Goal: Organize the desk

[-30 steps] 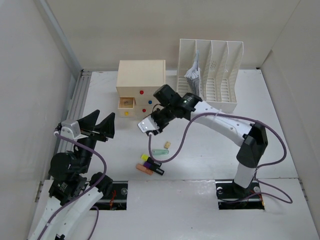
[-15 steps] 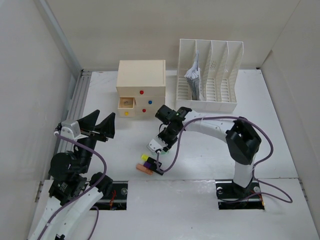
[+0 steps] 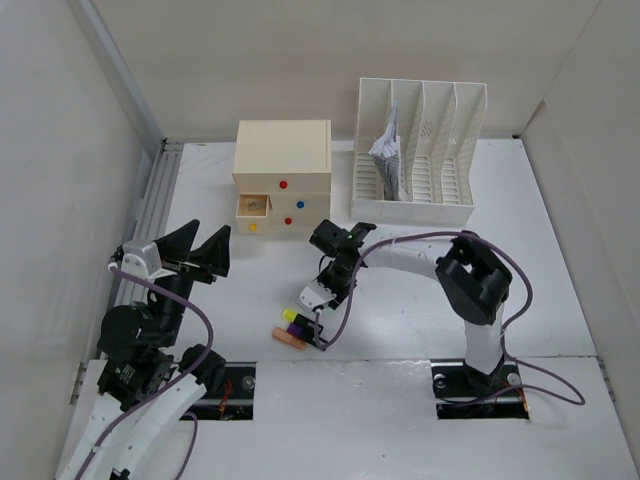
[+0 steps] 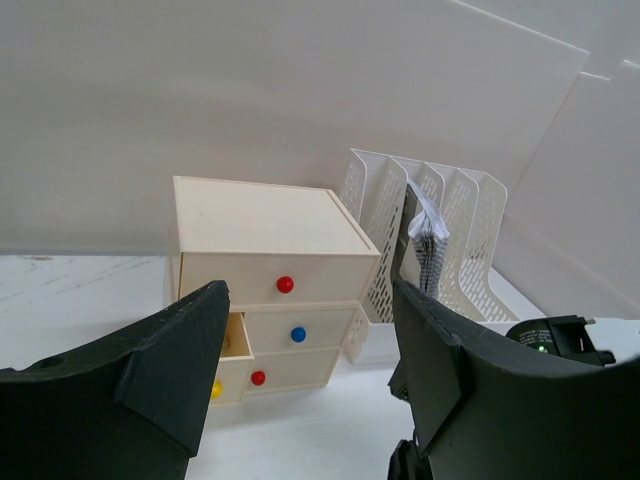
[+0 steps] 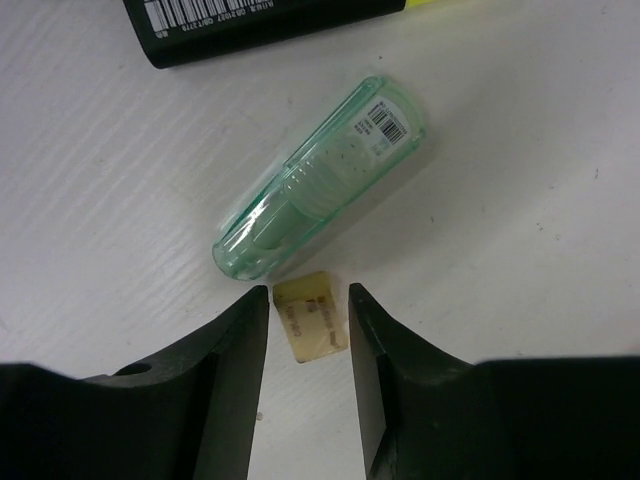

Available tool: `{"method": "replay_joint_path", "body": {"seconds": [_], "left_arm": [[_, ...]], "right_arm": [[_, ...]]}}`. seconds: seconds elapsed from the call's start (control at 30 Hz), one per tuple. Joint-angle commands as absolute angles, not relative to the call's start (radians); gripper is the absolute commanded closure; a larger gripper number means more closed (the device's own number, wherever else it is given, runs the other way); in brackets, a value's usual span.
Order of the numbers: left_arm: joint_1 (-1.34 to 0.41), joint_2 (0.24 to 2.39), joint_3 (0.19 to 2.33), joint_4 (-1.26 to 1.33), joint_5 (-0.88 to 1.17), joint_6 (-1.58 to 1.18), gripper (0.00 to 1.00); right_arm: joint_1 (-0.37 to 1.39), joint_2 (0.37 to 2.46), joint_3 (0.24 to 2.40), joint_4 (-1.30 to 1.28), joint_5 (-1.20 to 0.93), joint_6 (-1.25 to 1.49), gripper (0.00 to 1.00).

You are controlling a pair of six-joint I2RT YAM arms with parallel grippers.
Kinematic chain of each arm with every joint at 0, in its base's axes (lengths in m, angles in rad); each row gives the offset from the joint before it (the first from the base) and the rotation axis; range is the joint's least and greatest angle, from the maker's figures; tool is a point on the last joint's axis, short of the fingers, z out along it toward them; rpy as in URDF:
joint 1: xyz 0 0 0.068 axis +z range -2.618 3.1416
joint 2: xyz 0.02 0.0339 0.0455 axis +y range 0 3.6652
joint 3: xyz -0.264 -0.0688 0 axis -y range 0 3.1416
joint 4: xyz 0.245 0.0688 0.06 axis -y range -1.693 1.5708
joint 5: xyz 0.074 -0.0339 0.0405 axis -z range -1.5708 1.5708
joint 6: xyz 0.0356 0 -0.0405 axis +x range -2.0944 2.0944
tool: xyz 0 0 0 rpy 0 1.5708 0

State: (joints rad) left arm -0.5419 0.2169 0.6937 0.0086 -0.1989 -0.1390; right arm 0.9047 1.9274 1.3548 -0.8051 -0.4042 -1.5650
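On the white desk (image 3: pixel 560 260) lies a small cream eraser (image 5: pixel 312 318), flat between the jaws of my right gripper (image 5: pixel 308 296). The jaws stand open on either side of it with a narrow gap each way. Just beyond the fingertips lies a clear green tube (image 5: pixel 320 185), and past that a black marker (image 5: pixel 260 20). From above, my right gripper (image 3: pixel 325 288) is lowered to the desk beside a cluster of markers (image 3: pixel 296 327). At the left my left gripper (image 3: pixel 195 255) hangs above the desk, open and empty.
A cream three-drawer box (image 3: pixel 282 175) stands at the back with a left drawer pulled out. To its right stands a white slotted file rack (image 3: pixel 415 150) holding a folded paper (image 3: pixel 388 150). Side walls close in the desk left and right.
My right arm swung down and nearer from in front of the drawer box and lowered its gripper around the eraser. The left arm stayed still.
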Motion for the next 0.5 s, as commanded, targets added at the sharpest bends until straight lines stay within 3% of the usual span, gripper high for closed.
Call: {"method": "replay_joint_path", "body": {"seconds": [0.0, 0.3, 0.33, 0.47], "left_arm": [[-0.545, 0.210, 0.690, 0.043, -0.199, -0.138, 0.36], [-0.545, 0.210, 0.690, 0.043, -0.199, -0.138, 0.36], [-0.545, 0.210, 0.690, 0.043, -0.199, -0.138, 0.36], [-0.545, 0.210, 0.690, 0.043, -0.199, -0.138, 0.36]], "right_arm": [[0.910, 1.953, 1.364, -0.769, -0.387, -1.582, 0.56], [0.910, 1.994, 1.373, -0.759, -0.325, -1.563, 0.56], [0.910, 1.994, 1.373, -0.759, -0.325, -1.552, 0.67], [0.910, 1.994, 1.400, -0.759, -0.325, -1.513, 0.93]]}}
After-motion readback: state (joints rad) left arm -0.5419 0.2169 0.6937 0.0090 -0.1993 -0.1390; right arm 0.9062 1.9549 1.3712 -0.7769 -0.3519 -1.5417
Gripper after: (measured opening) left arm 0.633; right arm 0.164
